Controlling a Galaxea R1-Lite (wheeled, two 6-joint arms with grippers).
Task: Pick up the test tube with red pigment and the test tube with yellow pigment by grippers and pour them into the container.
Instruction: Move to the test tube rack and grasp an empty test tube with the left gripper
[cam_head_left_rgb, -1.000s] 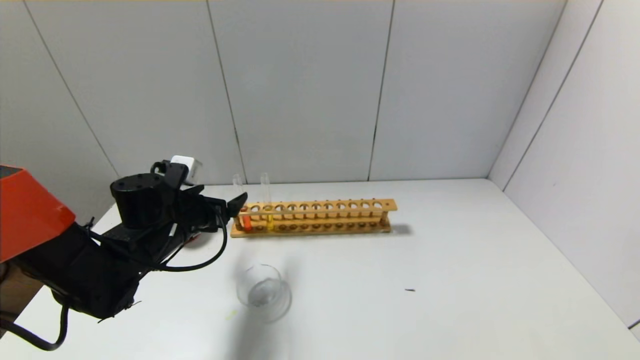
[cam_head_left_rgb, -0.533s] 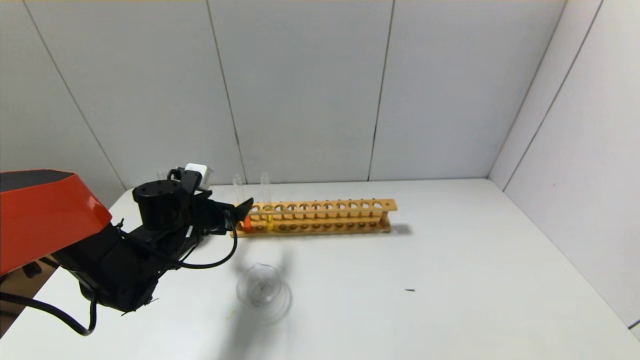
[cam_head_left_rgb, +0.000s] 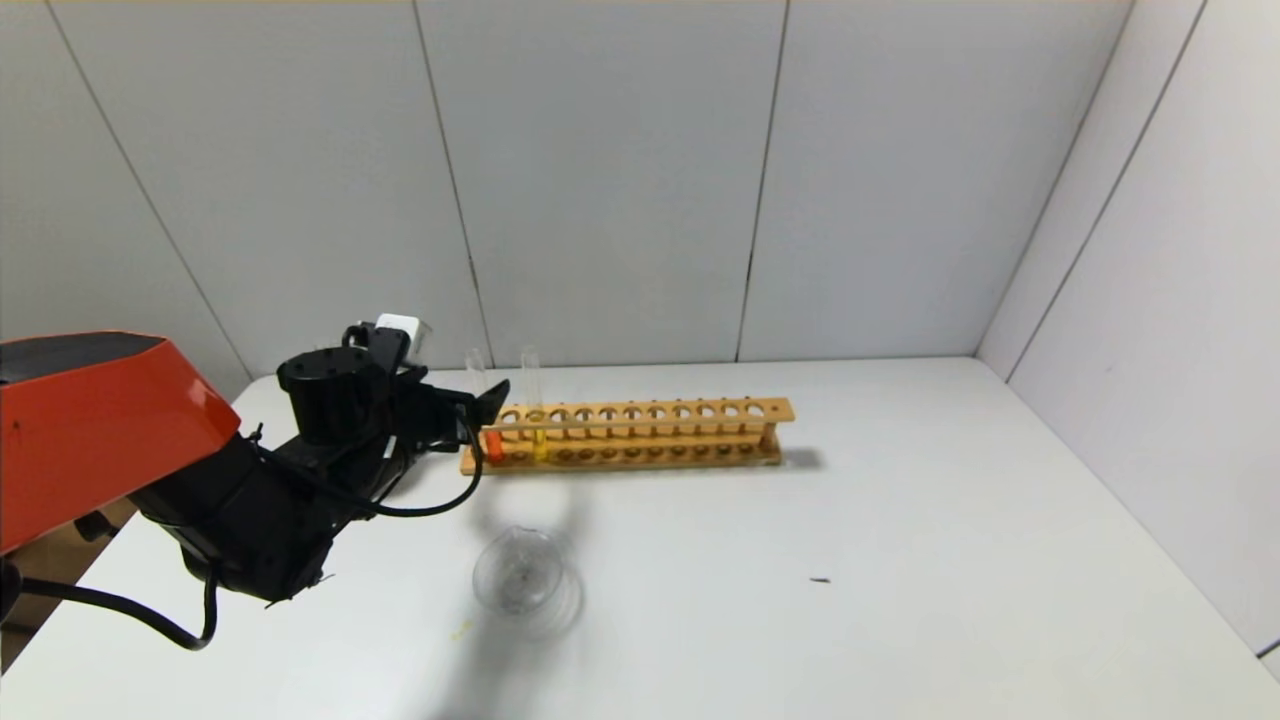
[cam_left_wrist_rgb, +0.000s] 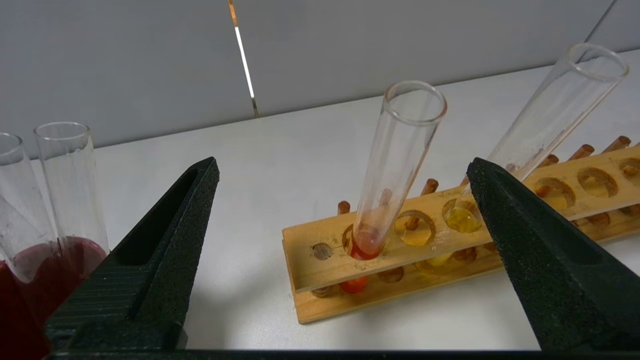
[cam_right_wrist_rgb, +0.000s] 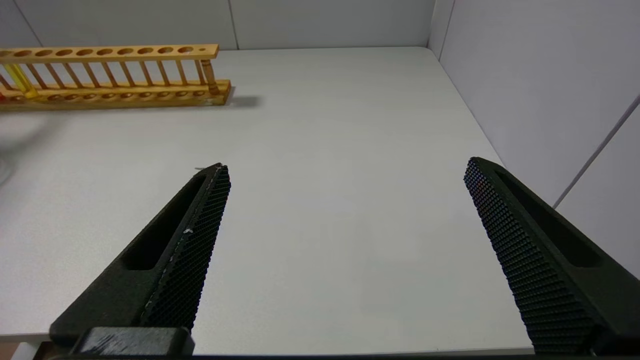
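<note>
My left gripper (cam_left_wrist_rgb: 342, 170) is spread wide, holding nothing, with the test tube with red pigment (cam_left_wrist_rgb: 395, 165) between its fingertips, standing in the wooden rack (cam_left_wrist_rgb: 450, 245). The test tube with yellow pigment (cam_left_wrist_rgb: 555, 112) stands by one fingertip; my right gripper (cam_right_wrist_rgb: 345, 170) hangs released.

one wooden rack (cam_head_left_rgb: 628, 433) on the worktop (cam_head_left_rgb: 900, 560), holding two test tubes: one with red pigment (cam_left_wrist_rgb: 395, 170), one with yellow pigment (cam_left_wrist_rgb: 550, 120). one clear glass container (cam_head_left_rgb: 526, 583). two more tubes (cam_left_wrist_rgb: 65, 185) over dark red liquid. two pincers, left (cam_left_wrist_rgb: 345, 210) and right (cam_right_wrist_rgb: 345, 215)
</note>
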